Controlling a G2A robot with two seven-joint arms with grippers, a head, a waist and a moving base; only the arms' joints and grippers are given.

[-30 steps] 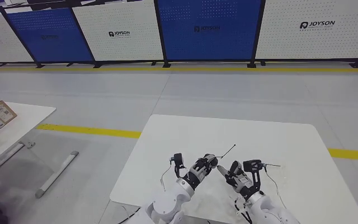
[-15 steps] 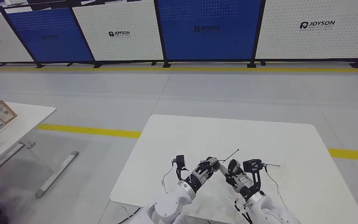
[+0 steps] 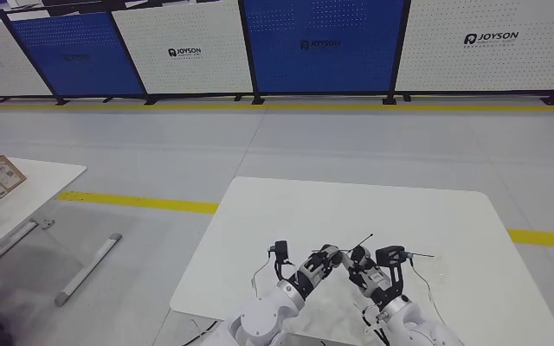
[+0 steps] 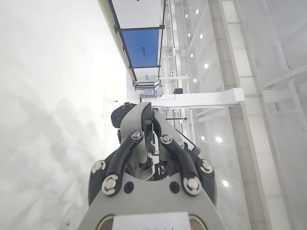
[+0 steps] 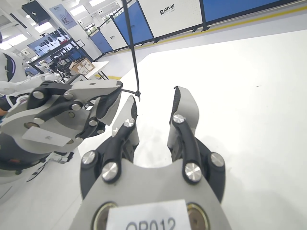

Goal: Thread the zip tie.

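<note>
**Change noted:** over the last second the left gripper [image 3: 327, 255] has travelled toward the right gripper [image 3: 353, 258]. The gap between them, plain before, is now almost closed above the desk [image 3: 433, 208]. The free end of the zip tie [image 3: 360, 242] has shifted with it, toward the right arm's side.

**Present condition:** the left fingers are pinched tight on a short stub of the zip tie. Its locking head [image 5: 138, 94] sits just beyond their tips, and the long strap rises steeply from that head. The right fingers stand wide apart and hold nothing. The head lies just beside the tip of the nearer one, outside the gap rather than between them.

Whether the strap already passes through the head or merely bends there cannot be told with confidence from the right wrist view.

**Assessment:** the approach appears complete. The right fingers are placed to take the strap close to the head, though a small sideways correction looks necessary first, since the tie sits off their centre line.
</note>
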